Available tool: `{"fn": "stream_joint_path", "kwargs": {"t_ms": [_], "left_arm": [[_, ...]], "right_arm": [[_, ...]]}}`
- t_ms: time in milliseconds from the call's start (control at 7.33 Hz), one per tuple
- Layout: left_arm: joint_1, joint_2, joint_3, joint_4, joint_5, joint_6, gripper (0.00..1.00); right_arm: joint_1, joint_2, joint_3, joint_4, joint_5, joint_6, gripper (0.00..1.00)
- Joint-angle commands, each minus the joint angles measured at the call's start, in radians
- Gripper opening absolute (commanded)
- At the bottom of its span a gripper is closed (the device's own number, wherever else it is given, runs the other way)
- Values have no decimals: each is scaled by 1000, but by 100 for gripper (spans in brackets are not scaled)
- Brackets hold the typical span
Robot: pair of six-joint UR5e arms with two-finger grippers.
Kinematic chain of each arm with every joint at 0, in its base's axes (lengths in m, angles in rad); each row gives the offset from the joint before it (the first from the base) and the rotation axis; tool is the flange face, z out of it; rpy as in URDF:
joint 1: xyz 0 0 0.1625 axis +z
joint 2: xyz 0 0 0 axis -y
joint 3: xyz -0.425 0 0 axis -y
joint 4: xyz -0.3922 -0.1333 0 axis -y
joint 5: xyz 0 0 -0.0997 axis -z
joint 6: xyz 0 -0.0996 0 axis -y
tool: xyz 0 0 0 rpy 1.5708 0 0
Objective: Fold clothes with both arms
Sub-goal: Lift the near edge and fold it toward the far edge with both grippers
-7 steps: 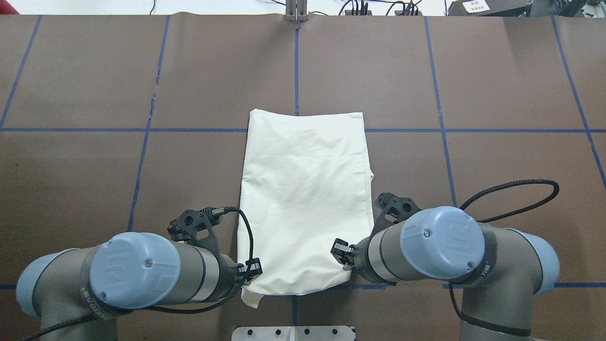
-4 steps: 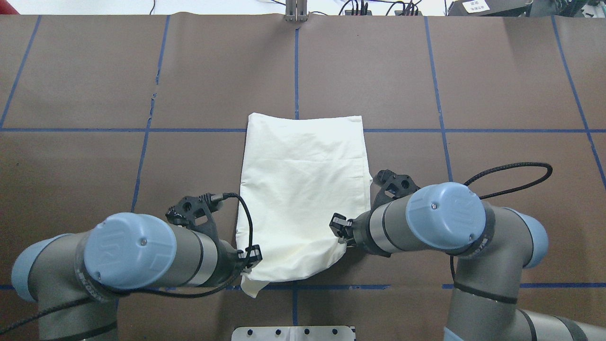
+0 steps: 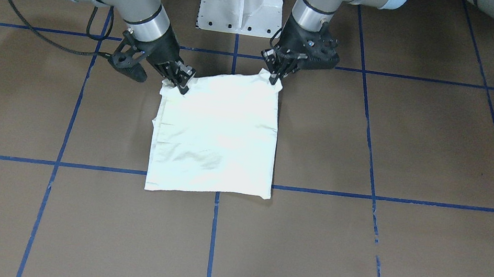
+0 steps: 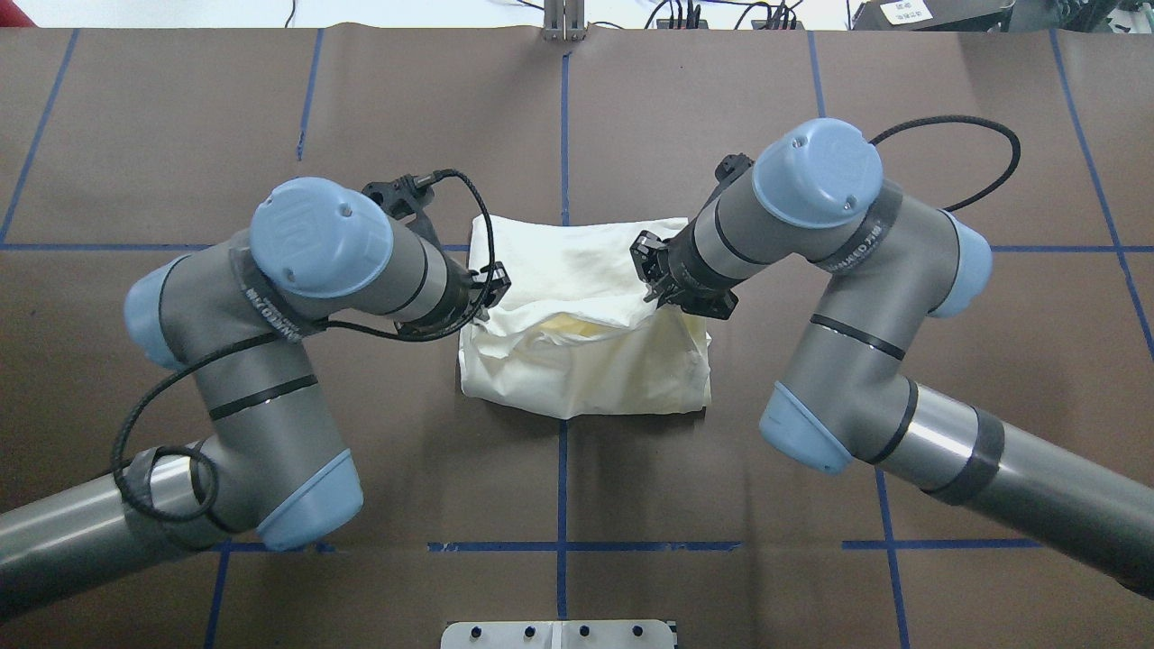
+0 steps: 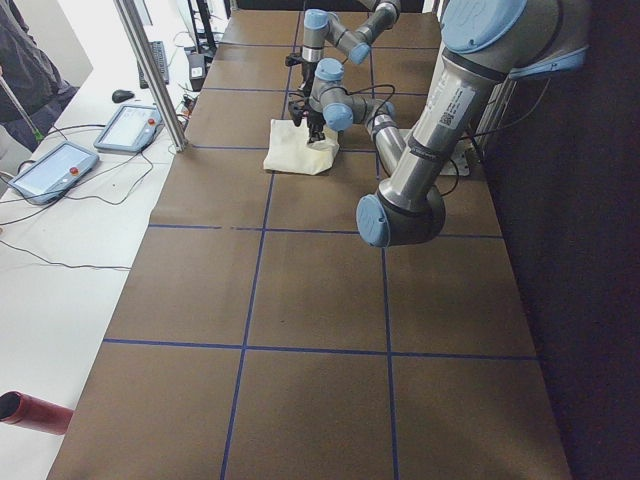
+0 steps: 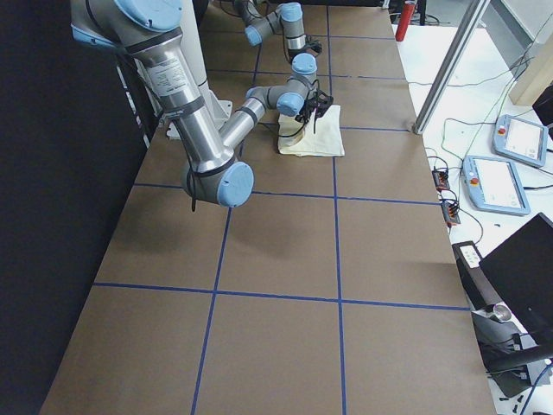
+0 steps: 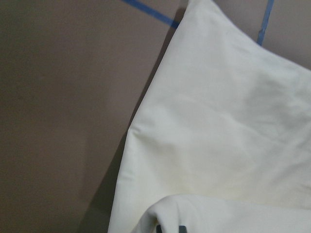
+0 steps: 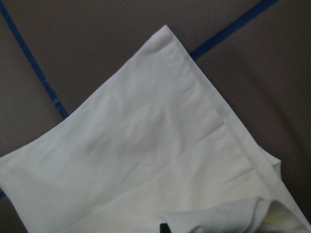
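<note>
The clothes are one cream-white shirt [image 4: 586,370], plain side up, at the middle of the brown table [image 4: 180,135]. My left gripper [image 4: 491,290] is shut on its left near corner. My right gripper [image 4: 651,270] is shut on its right near corner. Both hold that edge lifted above the shirt's middle, so the cloth lies doubled with a loose fold toward the robot. In the front-facing view the shirt [image 3: 215,139] hangs from the left gripper [image 3: 276,76] and the right gripper [image 3: 183,85]. Each wrist view shows pale cloth under a dark fingertip [image 7: 167,228].
Blue tape lines [image 4: 563,108] divide the table into squares. The white pedestal base [image 3: 239,2] stands behind the shirt at the robot's side. Beyond the far edge, two pendant tablets [image 5: 45,170] and a metal post [image 5: 150,70] sit on a white bench, with a person [image 5: 25,60] there.
Both arms have swept away from the robot's base, carrying the shirt's near edge up and over toward its far edge. The shirt went from flat to doubled.
</note>
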Motion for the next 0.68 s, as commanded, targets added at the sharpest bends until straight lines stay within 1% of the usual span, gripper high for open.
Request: {"fn": "stream_joint_path", "kwargs": {"t_ms": [0,136,273,409,545], "left_arm": [[-90,-66,216,-150,-11,41,0],[-112,-81,247,-158,-6,59,0],[-112,-101,296,-194,12,70,99],[-113,-119,336,-252,26,82,100],[-113,-121,337,-257,26,84,100]], "right_arm": [[69,152,-280,26,10,-7,0],[94,184,-360,44,11,-8,0],[94,197,-382,47,11,-48,99],[99,203,-381,70,11,-48,100],[108,203,-383,84,14,-47,100]]}}
